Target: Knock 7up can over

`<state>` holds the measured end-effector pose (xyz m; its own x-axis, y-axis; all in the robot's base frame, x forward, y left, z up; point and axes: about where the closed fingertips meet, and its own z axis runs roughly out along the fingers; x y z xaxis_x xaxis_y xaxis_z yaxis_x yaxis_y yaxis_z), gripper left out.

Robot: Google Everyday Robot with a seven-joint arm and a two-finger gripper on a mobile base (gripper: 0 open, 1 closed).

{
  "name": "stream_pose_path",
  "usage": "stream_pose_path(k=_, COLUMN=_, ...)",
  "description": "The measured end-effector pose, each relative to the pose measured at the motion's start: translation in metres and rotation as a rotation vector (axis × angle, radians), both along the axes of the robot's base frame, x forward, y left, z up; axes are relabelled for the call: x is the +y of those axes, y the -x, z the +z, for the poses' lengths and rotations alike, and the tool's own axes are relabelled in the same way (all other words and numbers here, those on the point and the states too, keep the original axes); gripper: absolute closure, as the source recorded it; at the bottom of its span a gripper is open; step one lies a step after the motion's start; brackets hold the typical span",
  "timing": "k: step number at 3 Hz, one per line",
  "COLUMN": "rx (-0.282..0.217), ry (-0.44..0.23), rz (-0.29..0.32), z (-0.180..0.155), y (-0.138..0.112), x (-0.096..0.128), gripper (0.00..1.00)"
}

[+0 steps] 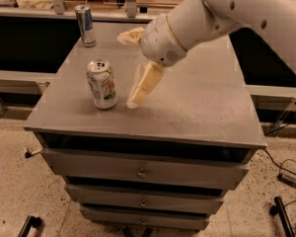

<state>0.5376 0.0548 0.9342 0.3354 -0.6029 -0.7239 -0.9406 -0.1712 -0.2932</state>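
Note:
The 7up can [102, 85], white and green with a silver top, stands upright on the front left part of the grey cabinet top [202, 102]. My gripper [136, 98] hangs from the white arm [222, 14] that comes in from the upper right. It points down and left, with its cream fingers [145, 83] wide open and holding nothing. The tips sit well above the surface, a small gap to the right of the can and not touching it.
A taller slim silver-blue can [85, 25] stands at the back left corner of the cabinet top. The cabinet has drawers [140, 172] below. A dark shelf and counter run behind it. Cables lie on the floor [286, 177] at right.

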Motion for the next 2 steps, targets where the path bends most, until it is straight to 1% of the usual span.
stream_pose_path(k=1, rx=-0.043, ry=-0.273, rz=-0.051, z=-0.012, y=-0.028, x=0.02, gripper=0.0)
stream_pose_path(k=2, rx=-0.023, ry=-0.397, rz=-0.129, z=-0.012, y=-0.053, x=0.034, gripper=0.0)
